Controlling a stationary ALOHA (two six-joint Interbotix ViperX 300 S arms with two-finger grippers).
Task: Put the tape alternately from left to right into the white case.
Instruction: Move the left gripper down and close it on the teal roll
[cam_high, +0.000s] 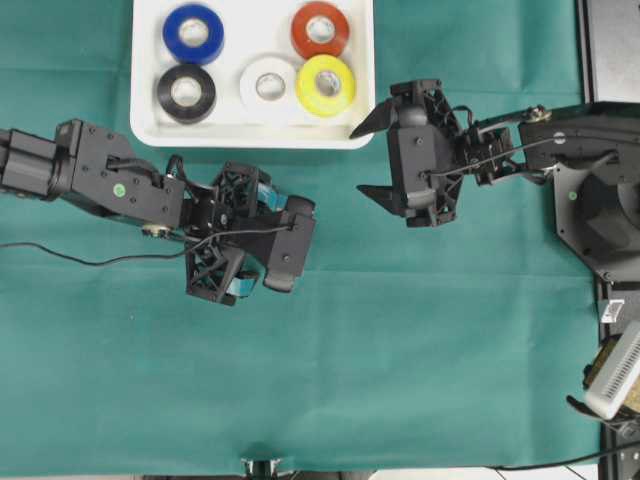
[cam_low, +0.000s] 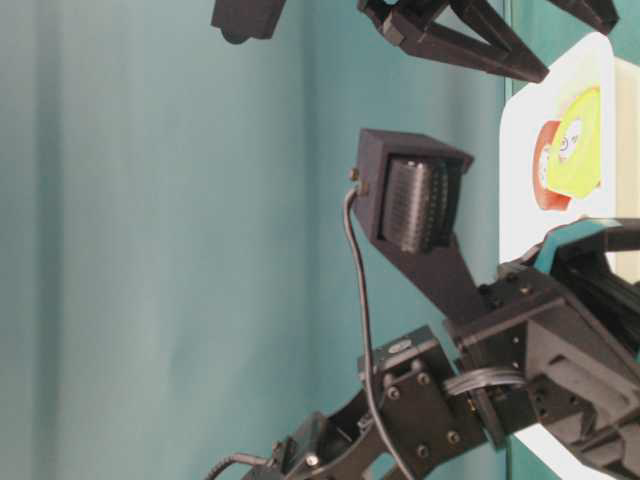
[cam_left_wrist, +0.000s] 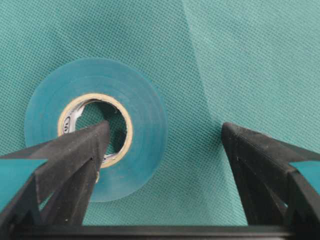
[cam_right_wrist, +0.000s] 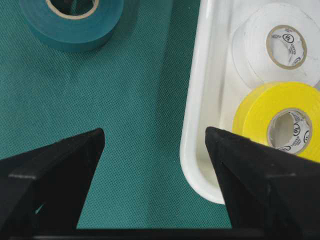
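I see the teal roll (cam_left_wrist: 95, 127) lying flat on the green cloth of the worktop (cam_high: 420, 360), still outside the white case (cam_high: 145, 120), just near of its left half. My left pincer (cam_left_wrist: 165, 145) stands over it with the jaws spread wide: one fingertip (cam_left_wrist: 82, 150) sits over the roll's pale core, the other is off to the right over bare cloth, and nothing is gripped. In the white case at the far edge of the worktop I count five rolls lying flat: the blue roll (cam_high: 193, 33) and the red roll (cam_high: 320, 29) in the far row, the black roll (cam_high: 186, 93), the white roll (cam_high: 268, 87) and the yellow roll (cam_high: 326, 85) in the near row. My right pincer (cam_high: 370, 158) hangs wide open and empty just right of the case's near right corner.
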